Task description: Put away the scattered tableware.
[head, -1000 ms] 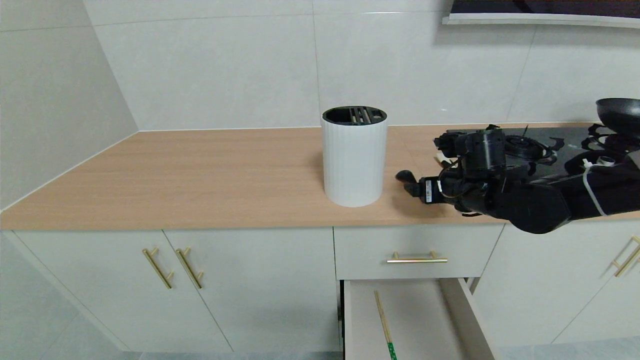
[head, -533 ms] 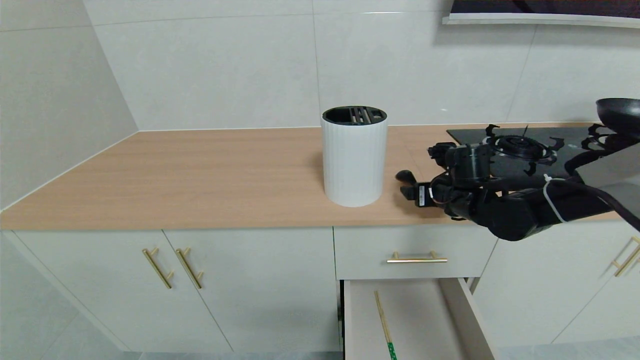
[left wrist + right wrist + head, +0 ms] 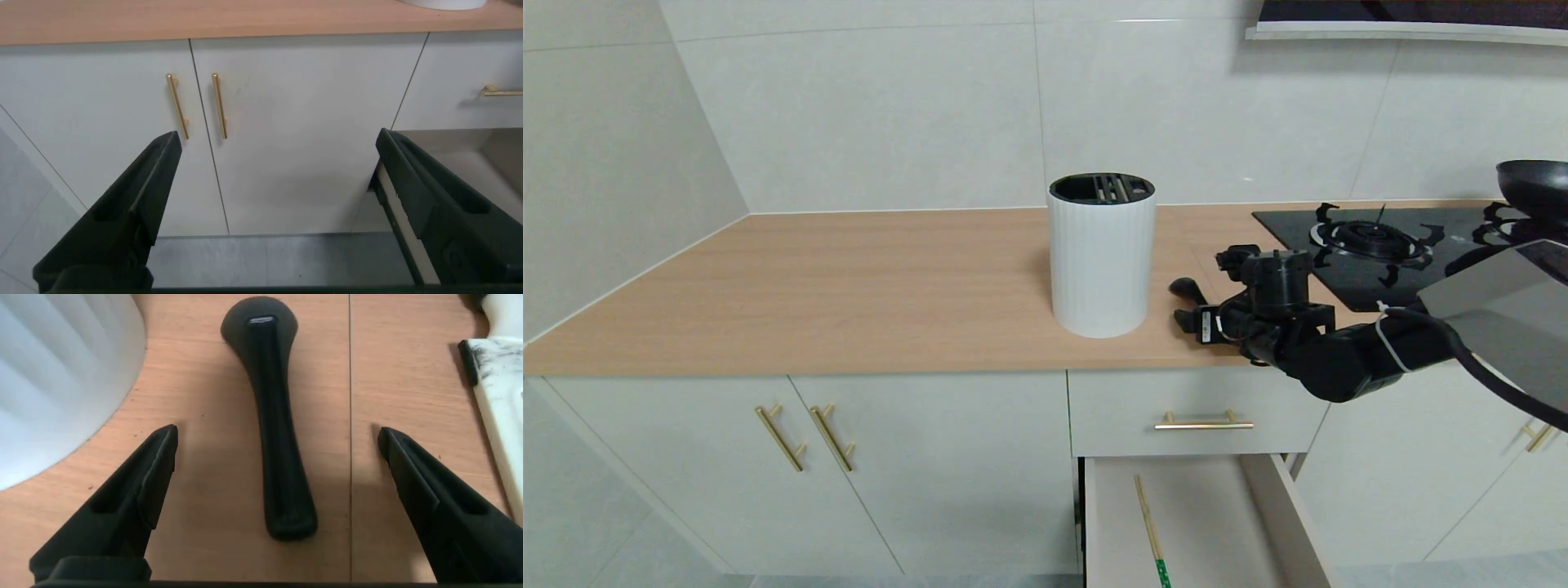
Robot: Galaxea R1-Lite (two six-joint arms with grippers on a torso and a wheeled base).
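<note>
On the wooden counter stands a white ribbed utensil holder with a black slotted top. Just off its 3 o'clock side a black utensil handle lies flat on the wood, its rounded end nearest the holder but not touching it. The right claw sits low over the counter at about 5 o'clock from that handle. Its fingers are spread wide with the handle between them, not yet gripped. From the wrist you can see the handle lying lengthwise in the gap of the right claw, well apart from either finger. The holder's curved wall is on one side, and a white-handled utensil with a black end lies on the far side, beyond a seam in the counter. At 2 o'clock from the claw is a black gas hob set into the counter, with a dark pan on its far burner. Below the counter's edge, at 6 o'clock from the holder, a drawer stands pulled open with wooden chopsticks, green at one end, lying in it. The left claw is down in front of the white cupboard doors with their gold handles, jaws wide apart and empty, the open drawer just beside it.
</note>
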